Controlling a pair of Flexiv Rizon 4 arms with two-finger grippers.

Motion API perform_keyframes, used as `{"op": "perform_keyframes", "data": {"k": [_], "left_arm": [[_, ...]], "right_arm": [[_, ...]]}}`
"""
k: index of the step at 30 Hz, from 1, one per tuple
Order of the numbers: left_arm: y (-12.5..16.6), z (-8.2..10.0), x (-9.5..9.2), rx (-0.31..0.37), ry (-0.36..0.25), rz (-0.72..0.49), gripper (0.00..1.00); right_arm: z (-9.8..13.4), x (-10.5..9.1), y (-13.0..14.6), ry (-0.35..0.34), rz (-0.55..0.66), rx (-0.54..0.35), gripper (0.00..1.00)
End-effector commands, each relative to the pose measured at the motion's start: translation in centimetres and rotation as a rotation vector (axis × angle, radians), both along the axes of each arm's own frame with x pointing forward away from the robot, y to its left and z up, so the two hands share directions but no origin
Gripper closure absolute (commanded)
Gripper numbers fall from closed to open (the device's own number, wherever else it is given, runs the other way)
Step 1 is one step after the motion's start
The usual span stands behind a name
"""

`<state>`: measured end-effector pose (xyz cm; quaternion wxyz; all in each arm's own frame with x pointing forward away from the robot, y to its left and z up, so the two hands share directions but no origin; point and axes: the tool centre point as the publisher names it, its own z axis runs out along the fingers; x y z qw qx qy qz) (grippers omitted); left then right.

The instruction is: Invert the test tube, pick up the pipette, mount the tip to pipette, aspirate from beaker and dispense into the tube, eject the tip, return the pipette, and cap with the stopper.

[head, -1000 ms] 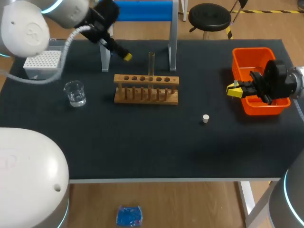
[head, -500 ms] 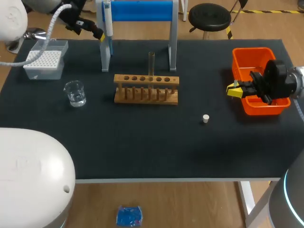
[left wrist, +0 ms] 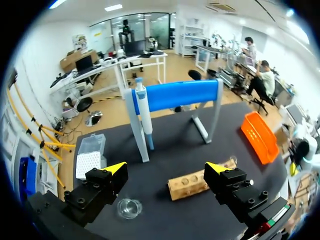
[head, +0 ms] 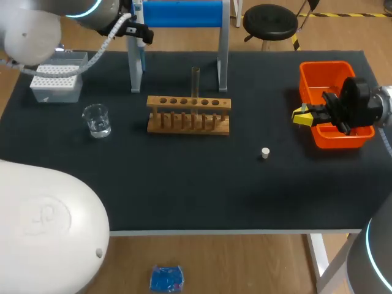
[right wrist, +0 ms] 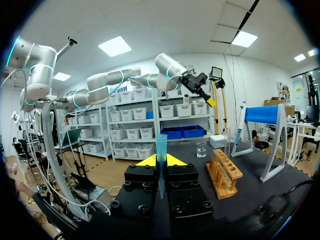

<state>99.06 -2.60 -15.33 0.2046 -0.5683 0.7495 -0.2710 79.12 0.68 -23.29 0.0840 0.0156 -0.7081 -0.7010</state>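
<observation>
The blue and white pipette [left wrist: 145,117] hangs on the left post of the blue stand [head: 184,13]. My left gripper [left wrist: 164,171] is high above the table, facing the stand, open and empty. A clear test tube [head: 195,81] stands upright in the wooden rack [head: 188,115]. The glass beaker [head: 97,120] holds liquid, left of the rack. A small white stopper [head: 265,153] lies on the mat, right of the rack. By the orange bin's left wall, my right gripper [head: 301,116] is shut on a blue pipette tip [right wrist: 161,145] that points downward between its fingers.
A tip box [head: 56,80] stands at the back left of the black mat. The orange bin [head: 334,138] sits at the right edge. The stand's right post [head: 223,61] rises just behind the rack. Open mat stretches in front of the rack.
My left gripper has drawn back from in front of the stand's left post, swung left toward the tip box, then risen beside the pipette's top. The right arm has stayed still.
</observation>
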Motion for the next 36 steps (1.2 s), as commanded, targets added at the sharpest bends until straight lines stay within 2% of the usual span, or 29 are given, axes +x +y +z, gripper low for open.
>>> {"op": "perform_keyframes", "data": {"k": [1, 5, 13, 36], "left_arm": [[-0.9, -1.4, 1.6, -0.001, -0.016, 0.033, 0.00], [-1.2, -2.3, 2.6, -0.031, -0.047, 0.073, 0.00], [-1.6, -3.5, 4.7, -0.044, -0.104, 0.067, 0.00], [-1.2, -3.7, 12.0, -0.071, -0.230, 0.114, 0.00]], "right_arm": [[0.1, -0.1, -0.1, 0.000, 0.001, -0.002, 1.00], [0.1, -0.1, -0.1, 0.000, 0.001, -0.002, 1.00], [0.1, -0.1, -0.1, 0.000, 0.001, -0.002, 1.00], [0.1, -0.1, -0.1, 0.000, 0.001, -0.002, 1.00]]}}
